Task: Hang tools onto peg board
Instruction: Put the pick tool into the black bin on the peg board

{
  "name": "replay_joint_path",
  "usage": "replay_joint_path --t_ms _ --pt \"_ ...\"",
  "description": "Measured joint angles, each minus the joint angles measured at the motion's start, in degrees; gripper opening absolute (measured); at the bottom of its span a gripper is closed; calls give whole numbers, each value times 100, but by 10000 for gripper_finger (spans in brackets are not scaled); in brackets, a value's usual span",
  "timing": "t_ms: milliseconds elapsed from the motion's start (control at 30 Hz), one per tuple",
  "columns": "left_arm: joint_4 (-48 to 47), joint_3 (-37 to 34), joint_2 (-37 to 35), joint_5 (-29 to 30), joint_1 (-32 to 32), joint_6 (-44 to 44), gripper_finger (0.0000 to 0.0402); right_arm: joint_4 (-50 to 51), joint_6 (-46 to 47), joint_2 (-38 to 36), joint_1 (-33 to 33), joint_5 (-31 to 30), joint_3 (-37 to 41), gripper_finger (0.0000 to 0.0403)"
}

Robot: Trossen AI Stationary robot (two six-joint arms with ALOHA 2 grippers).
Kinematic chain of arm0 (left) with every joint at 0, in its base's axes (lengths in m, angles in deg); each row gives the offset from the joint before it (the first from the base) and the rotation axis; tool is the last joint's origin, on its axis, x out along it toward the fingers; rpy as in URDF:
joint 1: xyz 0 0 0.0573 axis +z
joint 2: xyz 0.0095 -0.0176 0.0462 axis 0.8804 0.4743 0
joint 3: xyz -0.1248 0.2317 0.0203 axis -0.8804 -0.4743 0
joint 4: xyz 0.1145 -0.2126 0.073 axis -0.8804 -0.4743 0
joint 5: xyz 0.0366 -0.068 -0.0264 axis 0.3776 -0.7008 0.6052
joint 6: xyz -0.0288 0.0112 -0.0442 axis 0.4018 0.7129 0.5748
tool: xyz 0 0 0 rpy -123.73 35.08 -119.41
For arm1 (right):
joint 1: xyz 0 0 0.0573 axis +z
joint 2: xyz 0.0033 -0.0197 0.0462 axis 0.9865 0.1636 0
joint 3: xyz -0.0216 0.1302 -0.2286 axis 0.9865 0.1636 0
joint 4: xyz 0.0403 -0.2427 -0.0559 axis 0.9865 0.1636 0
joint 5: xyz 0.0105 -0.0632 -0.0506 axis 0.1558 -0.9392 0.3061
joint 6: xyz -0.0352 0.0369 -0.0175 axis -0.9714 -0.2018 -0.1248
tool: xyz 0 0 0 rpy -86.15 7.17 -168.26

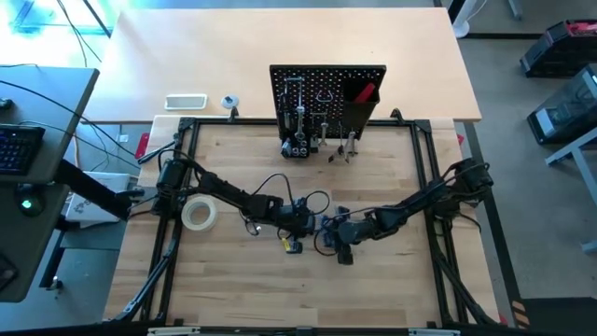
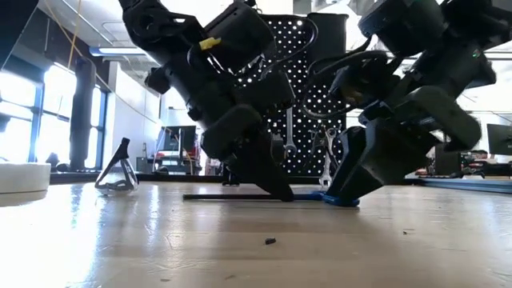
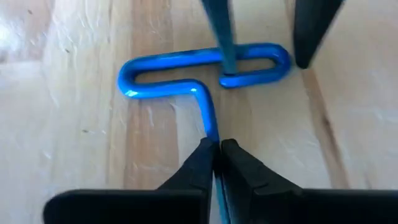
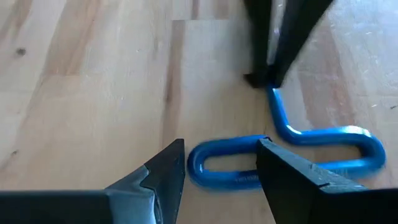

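The blue-handled hex key (image 3: 199,68) lies flat on the wooden table's middle (image 1: 322,224), between both grippers. My left gripper (image 3: 214,149) is shut on its shaft. My right gripper (image 4: 217,171) is open at the handle loop's free end: one finger (image 3: 224,37) stands inside the loop and the other (image 3: 308,37) outside it. The black peg board (image 1: 326,93) stands upright at the table's far side, with silver tools hanging on it and a red-handled tool (image 1: 366,92) in its bin. A pale tape roll (image 1: 199,215) lies flat at the left. My left gripper pinches the key's blue shaft (image 3: 210,127) between its two fingertips, just below the bend into the handle. The fingers slant down from the table's left and lie along the shaft. The key lies on the table. My right gripper straddles the loop's end (image 4: 199,163); I cannot tell whether a finger touches it.
A white tray (image 1: 185,101) and a small roll (image 1: 229,101) lie on the far table behind the board's left. A small yellow-and-black part (image 1: 292,245) is fixed on the left gripper. The black frame rails (image 1: 177,187) run along the table's sides.
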Motion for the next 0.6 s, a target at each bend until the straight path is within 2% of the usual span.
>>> replay_joint_path --t_ms 233,467,600 --pt "218 -24 12 138 13 -464 4 411 18 -407 111 -290 11 185" --pt "83 57 -292 170 32 -989 1 1773 446 -1399 198 -1060 11 155" --pt "-21 61 -420 256 52 -1175 1 2102 996 -1731 169 -954 113 143"
